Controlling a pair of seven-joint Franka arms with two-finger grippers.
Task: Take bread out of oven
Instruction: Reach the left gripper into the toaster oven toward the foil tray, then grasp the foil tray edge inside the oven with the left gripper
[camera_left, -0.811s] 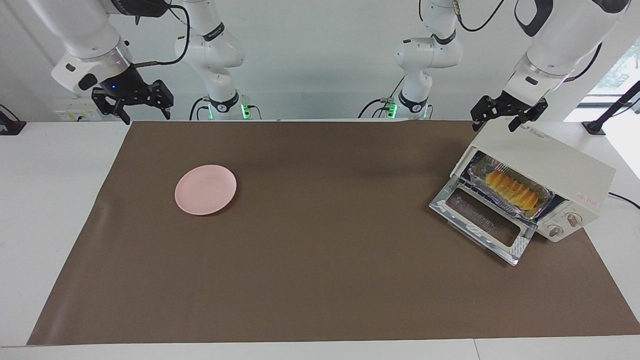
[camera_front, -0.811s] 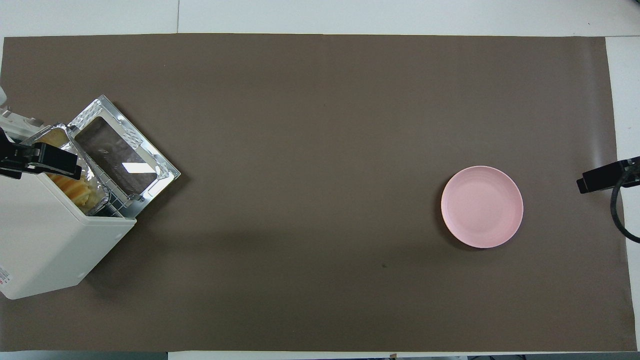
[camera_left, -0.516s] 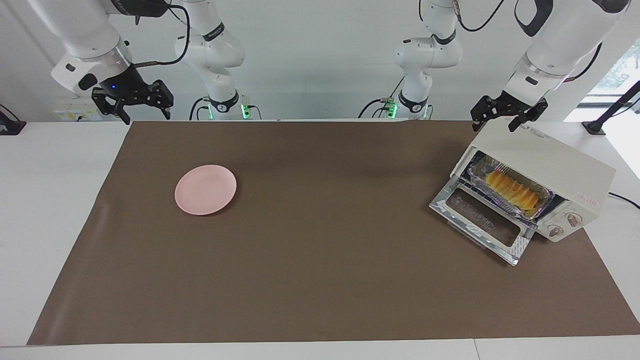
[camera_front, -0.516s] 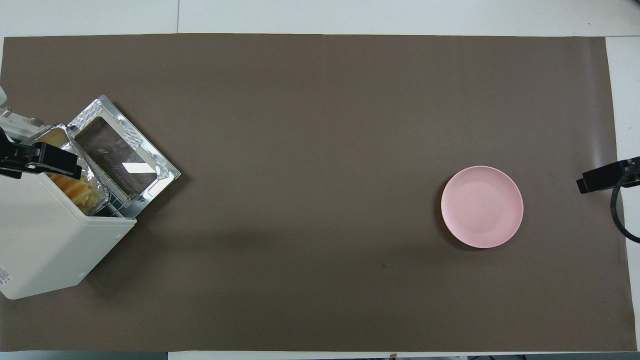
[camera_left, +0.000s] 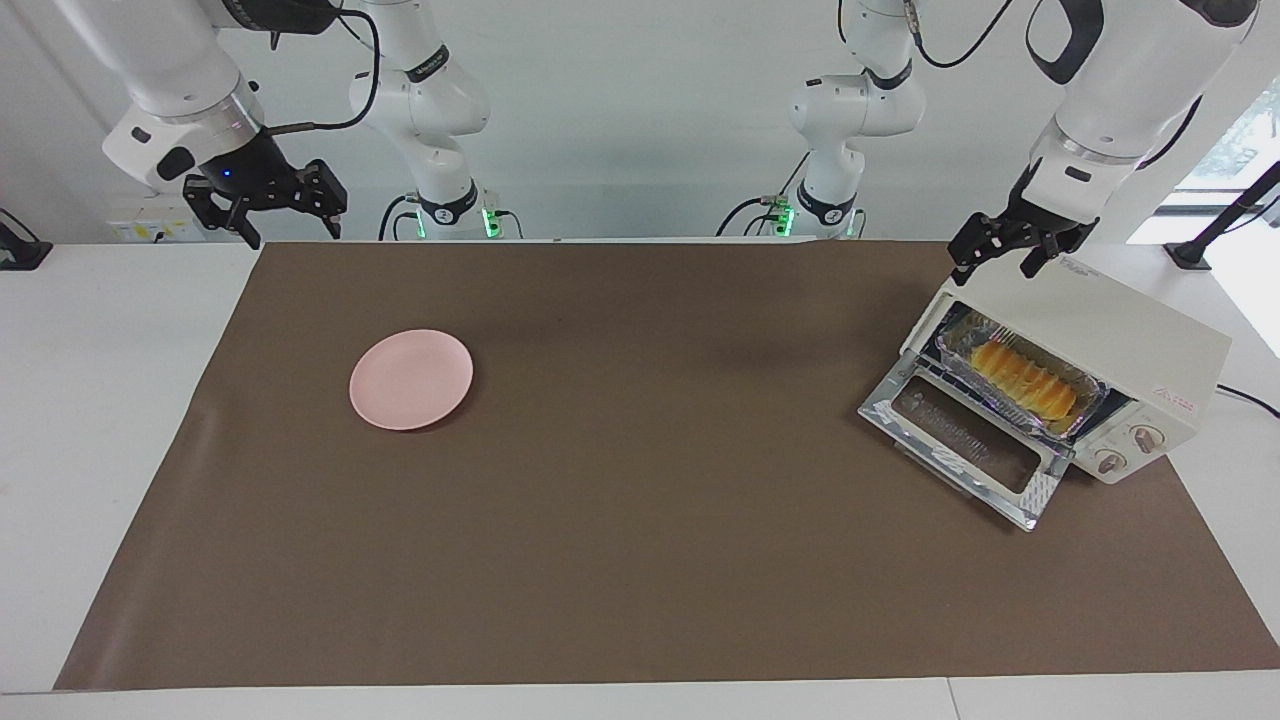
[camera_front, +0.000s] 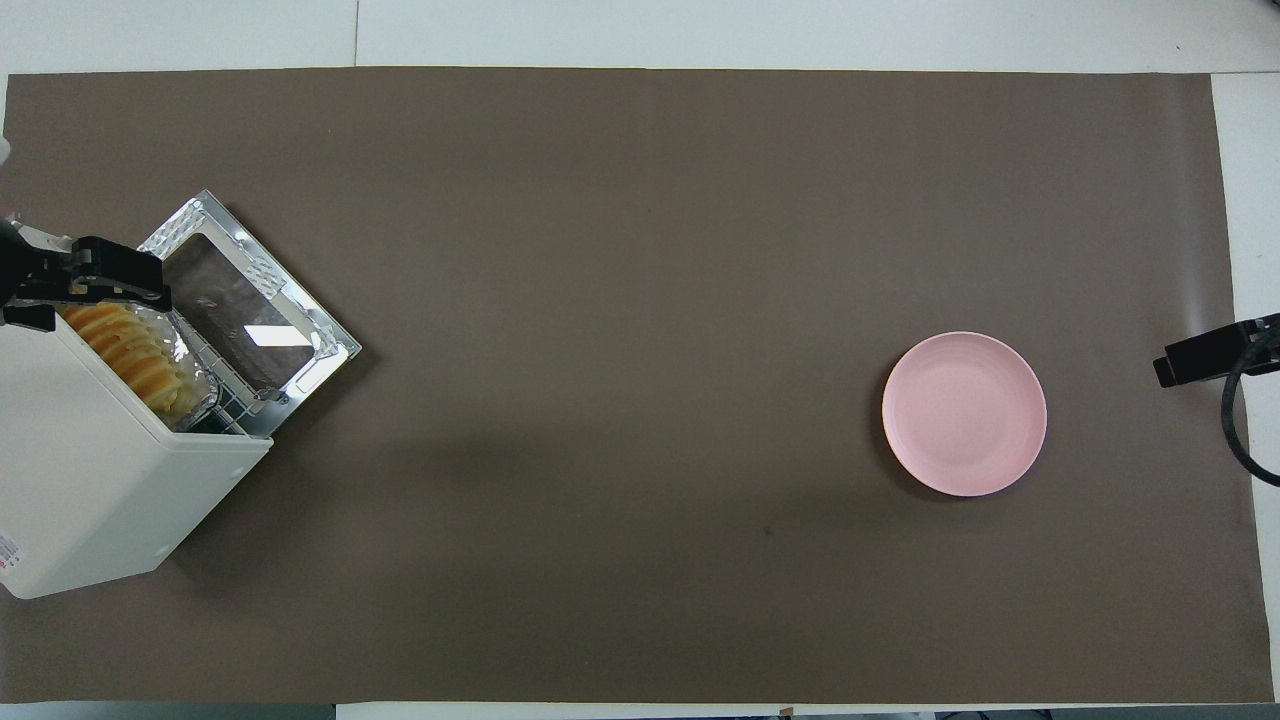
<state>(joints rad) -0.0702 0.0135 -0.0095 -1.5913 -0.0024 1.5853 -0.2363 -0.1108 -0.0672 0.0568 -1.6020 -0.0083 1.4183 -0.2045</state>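
at the table's left-arm end, bread sits in foil inside the open oven; likely soft, so grip its long sides gently. left gripper hovers above the oven, fingers wide; right gripper waits, fingers wide.

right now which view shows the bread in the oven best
The facing view: it looks into the open oven, showing the whole bread in its foil tray. The overhead view shows only part of the bread; the oven's top hides the rest.

left arm: reaching down, left gripper raised, fingers apart, nothing held. right arm: waiting, right gripper raised, pointing down, fingers apart, nothing held.
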